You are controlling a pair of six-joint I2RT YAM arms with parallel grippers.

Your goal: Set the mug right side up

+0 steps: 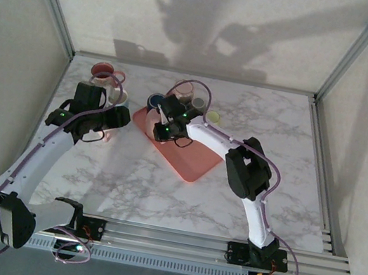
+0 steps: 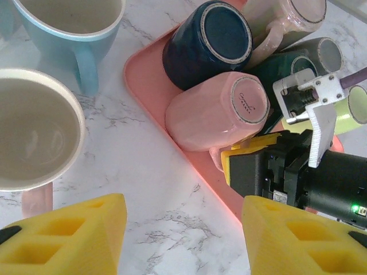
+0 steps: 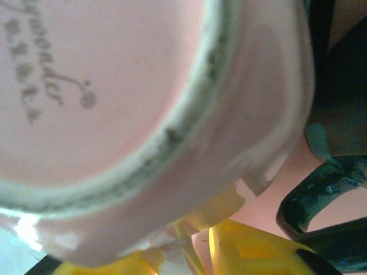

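Pink mug (image 2: 215, 112) seen upside down on tray (image 2: 143, 74), base up. Right jaws placed at its handle; whether clamped cannot be told. Left jaws held apart over bench (image 2: 172, 229).

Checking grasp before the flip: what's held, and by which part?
Right gripper straddles the pink mug handle; whether it grips cannot be told. Left gripper holds nothing.

Close above the right claw (image 3: 195, 252), the pink mug (image 3: 114, 86) is blurred and runs off the top and left edges, its base lettering (image 3: 40, 80) cut short. The claw's yellow fingers (image 3: 258, 252) sit mostly hidden beneath it, their grip unclear. Beside them, a dark green mug (image 3: 292, 209) is cut off.
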